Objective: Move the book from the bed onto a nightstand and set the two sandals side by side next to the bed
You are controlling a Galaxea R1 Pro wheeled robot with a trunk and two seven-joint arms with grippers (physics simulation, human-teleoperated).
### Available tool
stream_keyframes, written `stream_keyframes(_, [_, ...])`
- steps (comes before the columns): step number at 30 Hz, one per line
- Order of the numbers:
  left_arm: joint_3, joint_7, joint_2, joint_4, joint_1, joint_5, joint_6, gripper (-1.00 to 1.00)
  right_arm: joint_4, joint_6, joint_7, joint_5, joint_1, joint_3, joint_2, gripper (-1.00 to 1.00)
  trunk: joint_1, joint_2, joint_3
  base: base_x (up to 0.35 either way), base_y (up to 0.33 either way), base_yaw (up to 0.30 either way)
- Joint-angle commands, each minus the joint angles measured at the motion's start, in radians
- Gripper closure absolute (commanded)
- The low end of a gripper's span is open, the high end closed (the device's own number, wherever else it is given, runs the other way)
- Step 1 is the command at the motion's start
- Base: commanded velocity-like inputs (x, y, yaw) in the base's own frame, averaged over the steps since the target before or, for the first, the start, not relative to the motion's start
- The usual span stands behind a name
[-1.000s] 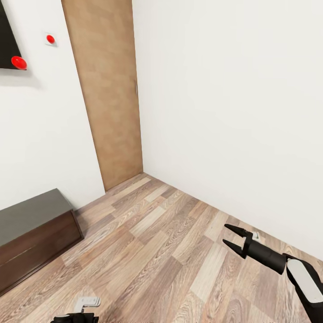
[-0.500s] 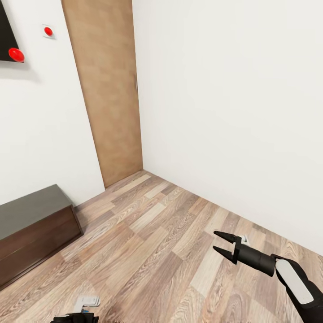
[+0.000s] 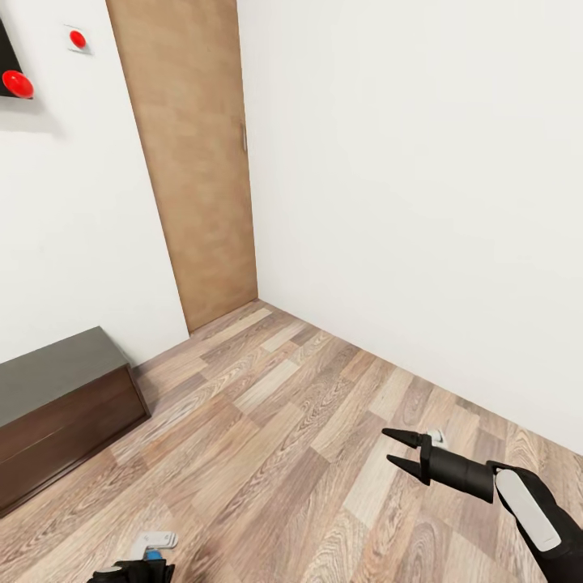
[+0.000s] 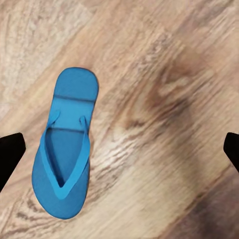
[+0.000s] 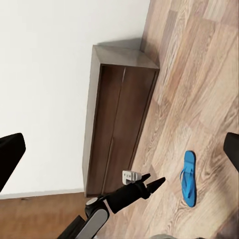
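The bright blue flat thin-soled sandal [image 4: 63, 152] lies sole-down on the brown wood-plank floor [image 4: 164, 74], directly under my left claw [image 4: 119, 149]. The two dark fingertips of that claw stand wide apart; the sandal sits between them, closer to one fingertip [image 4: 10, 154] than the other, and nothing is gripped. I judge the sandal light, thin and flexible, probably foam or rubber, with moderate surface friction and no fragility. It lies flush on the boards, so a pinch across the sole edges offers little purchase. Recommended hold: the V-shaped strap, near the point where it meets the toe end, or one long edge of the sole if the tips can get under it.

In the right wrist view the same sandal [image 5: 188, 178] lies on the floor just beyond the left claw [image 5: 152, 183] and near the long low dark brown wooden cabinet [image 5: 117, 119].

My right claw [image 3: 398, 450] hangs over bare floor, fingers spread, holding nothing, well apart from the sandal.
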Motion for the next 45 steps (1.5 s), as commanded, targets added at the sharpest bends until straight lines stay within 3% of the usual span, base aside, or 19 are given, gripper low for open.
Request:
stream_keyframes(1, [0.004,0.002,-0.001,-0.002,0.0,-0.001,0.004,-1.0,0.0,0.004,0.006,0.01,0.0,-0.002,0.0,-1.0,0.0,0.0,-0.001,0.0,0.0,0.0])
stream_keyframes(15, [0.042,0.02,0.001,-0.005,0.0,-0.001,-0.015,-1.0,0.0,0.004,0.005,0.018,-0.001,-0.003,0.001,-1.0,0.0,0.0,-0.001,0.0,0.0,0.0])
stream_keyframes(22, [0.046,0.181,-0.001,-0.002,0.0,0.001,-0.033,-1.0,0.0,0.004,0.005,0.018,-0.001,-0.002,0.001,-1.0,0.0,0.0,-0.001,0.0,0.0,0.0])
stream_keyframes(29, [0.044,0.21,-0.003,0.003,0.0,0.001,-0.035,-1.0,0.0,0.004,0.005,0.018,0.0,-0.002,0.001,-1.0,0.0,0.0,-0.001,0.0,0.0,0.0])
stream_keyframes(45, [0.037,0.212,-0.007,0.004,0.0,-0.001,-0.035,-1.0,0.0,0.004,0.005,0.018,-0.001,-0.001,0.002,-1.0,0.007,-0.004,-0.063,0.0,0.0,0.0])
